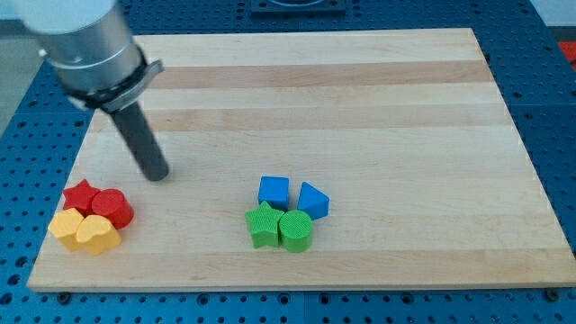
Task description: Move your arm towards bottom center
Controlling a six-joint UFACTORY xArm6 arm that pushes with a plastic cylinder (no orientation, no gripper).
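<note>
Wooden board: my tip points straight down, rod upright.

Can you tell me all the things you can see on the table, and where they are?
red star block: one, red, view's bottom left.
red round block: one, red, touching the star's right.
yellow blocks: two, yellow, just below the red ones.
blue cube: one, blue, bottom middle.
blue wedge block: one, blue, right of the cube.
green star block: one, green, below the cube.
green round block: one, green, right of the green star.
wooden board: one, pale wood, under everything.
my tip: one, dark, just above and right of the red blocks, touching none.
</note>
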